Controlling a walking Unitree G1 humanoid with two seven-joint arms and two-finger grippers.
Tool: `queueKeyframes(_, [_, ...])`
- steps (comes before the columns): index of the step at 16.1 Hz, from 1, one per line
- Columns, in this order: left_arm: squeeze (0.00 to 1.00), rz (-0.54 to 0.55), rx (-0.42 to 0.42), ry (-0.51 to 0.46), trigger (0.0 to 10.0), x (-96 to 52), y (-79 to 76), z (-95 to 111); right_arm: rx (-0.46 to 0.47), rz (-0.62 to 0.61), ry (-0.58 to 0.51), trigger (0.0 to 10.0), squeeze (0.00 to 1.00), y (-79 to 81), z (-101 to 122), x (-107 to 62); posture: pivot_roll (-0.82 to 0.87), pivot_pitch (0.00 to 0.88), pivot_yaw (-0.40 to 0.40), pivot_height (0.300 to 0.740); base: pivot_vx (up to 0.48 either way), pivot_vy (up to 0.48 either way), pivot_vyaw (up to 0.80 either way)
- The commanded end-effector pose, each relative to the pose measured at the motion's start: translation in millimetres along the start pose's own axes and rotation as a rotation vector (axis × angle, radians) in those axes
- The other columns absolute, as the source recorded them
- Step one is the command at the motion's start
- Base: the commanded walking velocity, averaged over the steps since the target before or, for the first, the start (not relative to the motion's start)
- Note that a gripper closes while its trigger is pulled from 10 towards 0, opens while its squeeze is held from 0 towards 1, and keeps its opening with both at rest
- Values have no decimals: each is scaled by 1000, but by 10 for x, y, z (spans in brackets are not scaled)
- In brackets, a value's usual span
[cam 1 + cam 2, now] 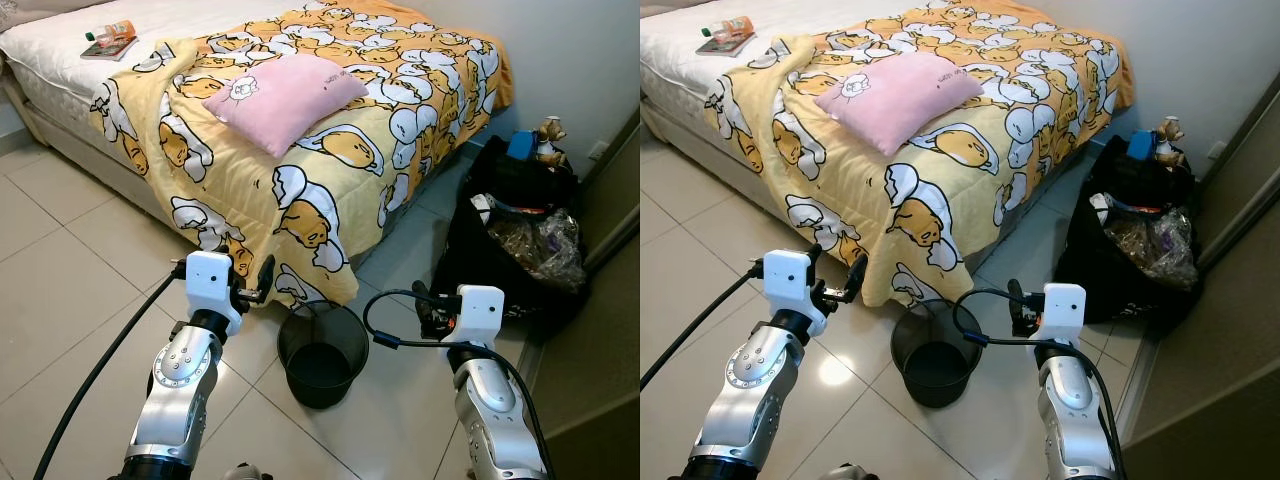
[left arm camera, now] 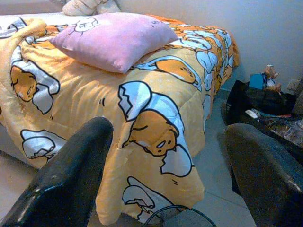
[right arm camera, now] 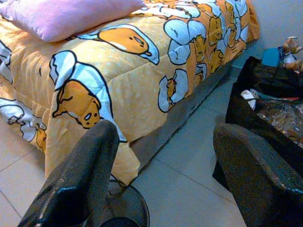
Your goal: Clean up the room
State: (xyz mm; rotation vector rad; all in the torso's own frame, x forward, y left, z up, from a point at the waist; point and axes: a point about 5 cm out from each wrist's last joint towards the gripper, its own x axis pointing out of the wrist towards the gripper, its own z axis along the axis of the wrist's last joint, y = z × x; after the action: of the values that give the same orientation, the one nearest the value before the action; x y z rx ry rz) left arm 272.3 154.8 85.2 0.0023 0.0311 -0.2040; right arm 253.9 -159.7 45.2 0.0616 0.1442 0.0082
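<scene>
A bed (image 1: 60, 60) with a white mattress stands on a floor (image 1: 60, 290) of large pale glossy tiles, a yellow cartoon-print quilt (image 1: 330, 150) draped over its foot and side. A plain light wall (image 1: 580, 50) runs behind; a dark wooden panel (image 1: 610, 330) edges the scene at right.

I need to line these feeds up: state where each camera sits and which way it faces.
Left eye: on the head, looking down at bed, bin, both arms.
Right eye: beside it, same scene.
Left wrist: along the open left gripper at the blanket and pillow.
Right wrist: along the open right gripper toward the black bag.
All share the blanket.
</scene>
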Motion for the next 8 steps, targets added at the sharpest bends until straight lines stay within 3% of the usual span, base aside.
queueKeyframes(1, [0, 1, 2, -10, 10000, 4, -9, 24, 5, -3, -17, 10000, 0, -17, 59, 5, 0, 0, 0, 740, 0, 0, 0])
queueKeyframes(2, [0, -58, 9, 2, 10000, 142, -75, -1, 31, 2, -10, 10000, 0, -75, 45, 19, -11, 0, 4, 740, 428, 0, 0])
queueKeyframes(4, [0, -80, -8, 21, 10000, 212, -98, -25, 32, 0, 2, 10000, 0, -94, 18, 34, -14, 0, 11, 740, 362, 189, 0])
queueKeyframes(8, [0, -64, 1, 41, 10000, 292, -8, -57, 38, -7, 8, 10000, 0, -113, 26, 74, -22, 0, 17, 740, 0, 480, -791])
